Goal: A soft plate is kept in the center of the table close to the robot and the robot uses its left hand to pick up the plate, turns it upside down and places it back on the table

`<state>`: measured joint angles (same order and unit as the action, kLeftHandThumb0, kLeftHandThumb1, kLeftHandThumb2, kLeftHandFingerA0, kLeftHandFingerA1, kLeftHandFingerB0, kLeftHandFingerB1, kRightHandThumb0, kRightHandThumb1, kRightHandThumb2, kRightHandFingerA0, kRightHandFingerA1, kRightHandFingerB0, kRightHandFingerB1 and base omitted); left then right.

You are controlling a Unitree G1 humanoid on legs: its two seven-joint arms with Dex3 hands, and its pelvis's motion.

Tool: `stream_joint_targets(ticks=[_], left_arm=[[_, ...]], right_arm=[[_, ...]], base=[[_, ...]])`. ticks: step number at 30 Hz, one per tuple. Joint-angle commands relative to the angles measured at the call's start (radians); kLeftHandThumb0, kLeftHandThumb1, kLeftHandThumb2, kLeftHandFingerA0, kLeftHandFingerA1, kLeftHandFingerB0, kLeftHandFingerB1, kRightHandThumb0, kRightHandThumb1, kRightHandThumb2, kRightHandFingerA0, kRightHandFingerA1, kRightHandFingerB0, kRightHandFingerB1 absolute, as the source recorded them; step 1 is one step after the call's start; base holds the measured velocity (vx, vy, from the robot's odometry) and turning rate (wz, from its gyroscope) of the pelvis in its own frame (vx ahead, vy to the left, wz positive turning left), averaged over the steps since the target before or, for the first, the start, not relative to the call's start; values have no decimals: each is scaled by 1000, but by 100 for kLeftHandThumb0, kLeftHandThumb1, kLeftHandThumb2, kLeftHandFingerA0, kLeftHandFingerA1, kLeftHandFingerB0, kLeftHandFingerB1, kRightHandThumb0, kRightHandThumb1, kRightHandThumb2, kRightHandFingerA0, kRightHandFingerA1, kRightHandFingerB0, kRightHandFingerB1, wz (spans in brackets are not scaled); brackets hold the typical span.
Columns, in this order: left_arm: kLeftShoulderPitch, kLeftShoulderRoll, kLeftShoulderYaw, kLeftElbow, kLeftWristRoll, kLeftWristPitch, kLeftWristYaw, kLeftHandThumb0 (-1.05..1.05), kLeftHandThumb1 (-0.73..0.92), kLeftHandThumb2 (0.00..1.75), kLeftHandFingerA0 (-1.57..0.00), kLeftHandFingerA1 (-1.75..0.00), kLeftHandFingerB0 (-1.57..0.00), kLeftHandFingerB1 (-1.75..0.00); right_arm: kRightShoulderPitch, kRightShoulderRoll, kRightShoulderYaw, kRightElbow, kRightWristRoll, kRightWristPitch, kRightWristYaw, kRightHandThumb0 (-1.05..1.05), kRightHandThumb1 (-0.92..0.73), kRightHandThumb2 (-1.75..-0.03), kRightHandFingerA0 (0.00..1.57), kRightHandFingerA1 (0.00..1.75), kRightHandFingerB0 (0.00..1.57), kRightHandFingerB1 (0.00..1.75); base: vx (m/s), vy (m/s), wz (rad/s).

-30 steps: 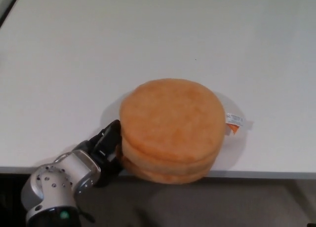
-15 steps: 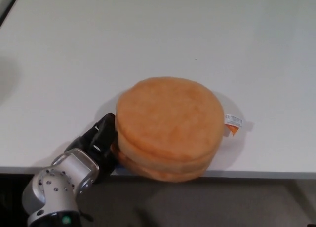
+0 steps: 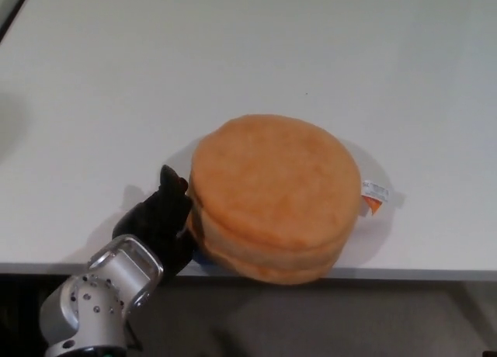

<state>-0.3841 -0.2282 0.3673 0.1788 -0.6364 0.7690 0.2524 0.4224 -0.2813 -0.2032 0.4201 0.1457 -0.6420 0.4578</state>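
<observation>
The soft plate (image 3: pixel 276 194) is a thick round orange plush piece near the table's front edge, with a small white and orange tag (image 3: pixel 372 194) at its right side. Its left rim looks raised off the white table (image 3: pixel 233 54). My left hand (image 3: pixel 159 217) is pressed against that left rim: one black finger stands up beside it and the others go under the plate, out of sight. The silver wrist (image 3: pixel 97 295) hangs below the table edge. My right hand does not show.
The table's front edge (image 3: pixel 388 273) runs just below the plate, with dark floor beneath it. A dark strip shows at the far left corner (image 3: pixel 9 4).
My left hand has moved up and closed in on the plate's left rim. The plate has shifted slightly right and looks larger and more raised on its left side.
</observation>
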Motion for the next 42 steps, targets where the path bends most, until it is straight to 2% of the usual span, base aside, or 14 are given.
stream_joint_targets(ticks=[1,11,12,14,15,16,20,21,28,32,34,37,38,42], left_arm=[[46,41,-34,-1,16,-84,-136,-93,70,111,0,-11,0,-8],[71,57,-71,-22,27,-138,-182,-96,74,116,0,-9,0,-7],[74,54,-71,-27,28,-146,-178,-91,69,114,0,-14,0,-11],[75,57,-75,-29,34,-154,-177,-98,70,99,0,-11,0,-4],[71,61,-82,-30,46,-159,-169,-99,70,97,0,-13,0,-6],[69,71,-98,-33,67,-168,-167,-96,74,117,0,-11,0,-7],[56,117,-155,-29,172,-245,-146,-105,82,122,0,-3,0,0],[52,127,-162,-22,188,-260,-141,-105,79,121,0,-2,0,0],[58,267,-266,-54,340,-260,-116,-104,92,128,0,-4,0,0],[80,341,-317,-40,428,-361,-128,-97,92,126,0,-10,0,-6],[86,378,-324,-34,454,-377,-124,-89,82,121,0,-12,0,-10],[93,421,-348,-21,507,-404,-108,-94,85,121,0,-8,0,-7],[95,438,-359,-19,529,-405,-100,-93,77,116,-8,-21,-8,-14],[92,500,-416,-36,607,-349,-77,-90,74,112,-4,-29,-13,-22]], right_arm=[[6,-20,-4,-5,-4,4,-6,-67,-86,-66,54,46,38,34],[-3,-18,-4,14,18,-11,17,-66,-86,-67,58,46,39,34],[-3,-16,-4,14,21,-14,19,-67,-69,-104,52,60,34,50],[-4,-16,-3,15,23,-16,22,-67,-69,-104,52,60,34,50],[-5,-17,-3,14,20,-15,21,-67,-86,-67,58,47,40,34],[-10,-17,-4,20,24,-17,25,-66,-86,-67,58,47,40,34],[-12,-23,-4,24,10,-26,21,-68,-86,-67,57,47,39,34],[-13,-24,-4,24,10,-26,21,-69,-70,-104,52,59,33,50],[-18,-23,-7,29,20,-23,27,-68,-69,-104,51,60,33,50],[-30,-21,-6,53,14,-43,27,-68,-70,-104,52,60,33,50],[-24,-20,-7,44,18,-30,26,-69,-69,-104,53,60,34,50],[-21,-21,-6,40,14,-37,24,-70,-71,-105,53,60,33,50],[-23,-22,-5,42,15,-39,27,-69,-71,-105,53,60,33,50],[-24,-25,-4,44,13,-40,29,-70,-70,-105,53,60,33,50]], base=[[0,0,0],[0,0,0],[0,0,0],[0,0,0],[0,0,0],[0,0,0],[0,0,0],[0,0,0],[0,0,0],[0,0,0],[0,0,0],[0,0,0],[0,0,0],[0,0,0]])
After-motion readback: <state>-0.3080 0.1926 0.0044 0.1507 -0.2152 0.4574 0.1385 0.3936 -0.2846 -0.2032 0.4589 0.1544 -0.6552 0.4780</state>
